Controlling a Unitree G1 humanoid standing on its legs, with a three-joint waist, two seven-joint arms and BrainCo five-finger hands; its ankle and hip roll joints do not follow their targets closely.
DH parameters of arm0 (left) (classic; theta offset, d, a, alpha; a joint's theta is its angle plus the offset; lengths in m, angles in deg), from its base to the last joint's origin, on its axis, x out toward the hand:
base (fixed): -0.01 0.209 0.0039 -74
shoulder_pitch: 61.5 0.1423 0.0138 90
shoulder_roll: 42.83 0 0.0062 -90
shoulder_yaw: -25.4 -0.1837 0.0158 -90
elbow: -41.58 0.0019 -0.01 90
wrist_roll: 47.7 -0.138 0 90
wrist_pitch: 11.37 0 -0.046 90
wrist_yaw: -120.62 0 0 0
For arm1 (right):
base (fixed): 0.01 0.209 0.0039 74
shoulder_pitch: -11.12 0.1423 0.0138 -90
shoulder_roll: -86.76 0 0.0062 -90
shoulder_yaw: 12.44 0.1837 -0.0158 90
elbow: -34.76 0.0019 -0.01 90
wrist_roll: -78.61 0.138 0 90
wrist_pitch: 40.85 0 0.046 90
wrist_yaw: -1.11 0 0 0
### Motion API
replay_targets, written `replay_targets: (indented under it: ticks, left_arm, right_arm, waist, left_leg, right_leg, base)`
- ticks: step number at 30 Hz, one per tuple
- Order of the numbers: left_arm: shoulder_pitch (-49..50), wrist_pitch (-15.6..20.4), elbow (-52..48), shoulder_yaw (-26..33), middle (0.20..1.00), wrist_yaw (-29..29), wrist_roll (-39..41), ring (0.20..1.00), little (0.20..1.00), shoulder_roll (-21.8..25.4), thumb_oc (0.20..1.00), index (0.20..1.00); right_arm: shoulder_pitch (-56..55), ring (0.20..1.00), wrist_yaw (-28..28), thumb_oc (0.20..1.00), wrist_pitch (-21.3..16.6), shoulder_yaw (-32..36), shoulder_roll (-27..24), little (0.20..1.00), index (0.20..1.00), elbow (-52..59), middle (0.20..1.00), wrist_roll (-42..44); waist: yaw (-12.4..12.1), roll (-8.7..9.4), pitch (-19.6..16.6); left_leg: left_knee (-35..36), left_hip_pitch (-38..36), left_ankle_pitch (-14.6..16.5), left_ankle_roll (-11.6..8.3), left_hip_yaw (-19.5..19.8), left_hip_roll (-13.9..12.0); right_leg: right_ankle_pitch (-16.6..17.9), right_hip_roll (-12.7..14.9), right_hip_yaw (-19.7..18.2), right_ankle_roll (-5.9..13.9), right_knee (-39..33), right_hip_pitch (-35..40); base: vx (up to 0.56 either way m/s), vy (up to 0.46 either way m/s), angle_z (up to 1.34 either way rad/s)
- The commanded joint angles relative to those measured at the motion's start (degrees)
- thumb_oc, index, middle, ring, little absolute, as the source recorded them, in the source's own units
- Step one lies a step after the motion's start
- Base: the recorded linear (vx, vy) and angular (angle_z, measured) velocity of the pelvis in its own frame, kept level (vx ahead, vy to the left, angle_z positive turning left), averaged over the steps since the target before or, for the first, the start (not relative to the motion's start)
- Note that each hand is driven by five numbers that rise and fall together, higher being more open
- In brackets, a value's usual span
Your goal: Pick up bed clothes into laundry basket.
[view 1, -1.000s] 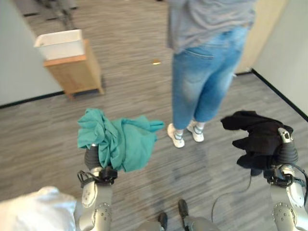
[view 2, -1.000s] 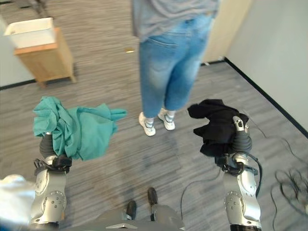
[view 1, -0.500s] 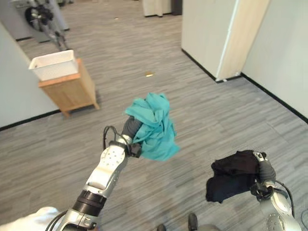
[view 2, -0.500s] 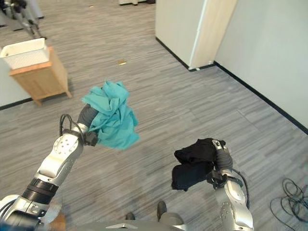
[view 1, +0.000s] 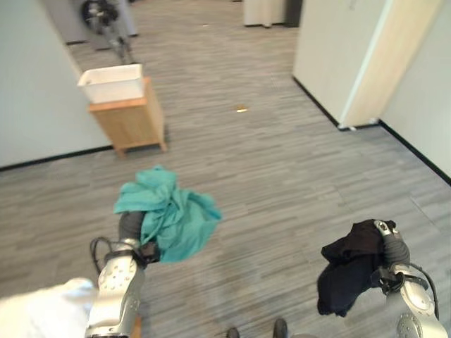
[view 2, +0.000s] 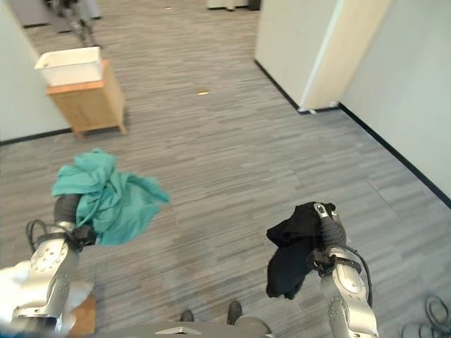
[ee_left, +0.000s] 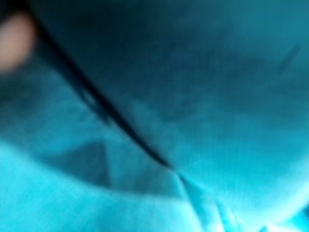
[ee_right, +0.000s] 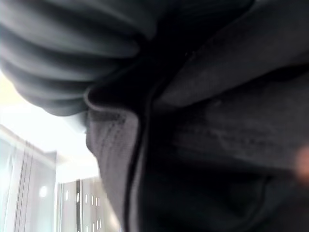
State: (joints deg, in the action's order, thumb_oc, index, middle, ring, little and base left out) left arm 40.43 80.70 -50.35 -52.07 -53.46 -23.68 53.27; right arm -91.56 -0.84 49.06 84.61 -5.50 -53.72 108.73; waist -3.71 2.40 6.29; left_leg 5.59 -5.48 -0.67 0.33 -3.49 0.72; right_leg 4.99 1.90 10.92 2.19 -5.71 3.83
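Left eye view: left hand (view 1: 131, 227) carries a teal garment (view 1: 168, 215), right hand (view 1: 394, 248) a black garment (view 1: 349, 271), both above the floor (view 1: 282, 162); fingers hidden in cloth, grip unclear. Right eye view: white basket (view 2: 69, 65) on a wooden stand (view 2: 86, 107) stands well apart; depositing remains.

We see soft, crumpled matt teal cloth (view 1: 169, 220), a limp matt black garment (view 1: 349, 271), a smooth white basket (view 1: 111, 82), probably plastic, a pale wooden stand (view 1: 130, 123), and grey wood-grain floor (view 1: 282, 176).
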Motion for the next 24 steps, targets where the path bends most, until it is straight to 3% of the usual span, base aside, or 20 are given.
replay_targets:
  ticks: [1,10,12,20,24]
  left_arm:
    - [0.4,3.6,-3.1,4.9,0.2,2.2,-0.1,0.2,0.2,-0.2,0.2,0.2]
    - [8.5,3.8,-7.7,10.5,0.2,2.1,1.3,0.2,0.2,-6.9,0.2,0.2]
    - [6.7,4.5,-7.7,11.7,0.2,4.6,0.8,0.2,0.2,-6.3,0.2,0.2]
    - [5.0,5.6,-7.5,11.8,0.2,4.7,-0.5,0.2,0.2,-4.9,0.2,0.2]
    - [4.6,7.9,-7.7,15.6,0.2,8.8,1.8,0.2,0.2,-7.0,0.2,0.2]
  right_arm:
    - [6.2,0.2,1.2,0.2,-3.4,1.7,-2.3,0.2,0.2,5.3,0.2,0.1]
    - [2.1,0.2,1.9,0.2,-3.2,4.7,-0.2,0.2,0.2,7.8,0.2,0.8]
    - [1.1,0.2,1.9,0.2,-2.8,3.9,0.4,0.2,0.2,7.5,0.2,0.3]
    - [0.7,0.2,2.4,0.2,-2.9,3.5,0.6,0.2,0.2,5.5,0.2,-1.9]
    - [-0.4,0.2,2.7,0.2,-2.8,2.5,1.1,0.2,0.2,4.9,0.2,-2.6]
  waist:
    - [-2.4,0.27,-0.8]
    - [-5.2,0.68,0.4]
    - [-5.2,0.73,0.9]
    - [-4.4,0.62,0.9]
    - [-4.3,0.93,0.9]
  left_leg:
    - [-1.1,1.2,-0.6,-2.6,1.1,-2.3]
    - [-1.4,2.2,-0.5,-1.96,4.6,-1.3]
    - [-1.3,2.8,-0.8,-2.01,4.8,-1.2]
    - [-0.9,2.7,-0.5,-1.73,4.1,-0.9]
    - [-0.8,2.6,-0.4,-1.56,3.4,-0.7]
  right_leg:
    - [-5.3,3.4,2.3,4.06,1.1,2.6]
    - [-6.3,4.3,6.1,3.79,1.1,4.1]
    - [-6.2,4.4,6.3,3.76,1.1,3.6]
    - [-6.0,4.8,5.7,4.15,1.0,3.3]
    - [-5.7,5.0,4.8,4.34,0.9,2.9]
  base:
    - [-0.04,-0.008,0.33]
    - [-0.01,-0.004,0.39]
    - [-0.01,0.001,0.04]
    - [0.01,0.021,-0.02]
    - [0.03,0.036,-0.1]
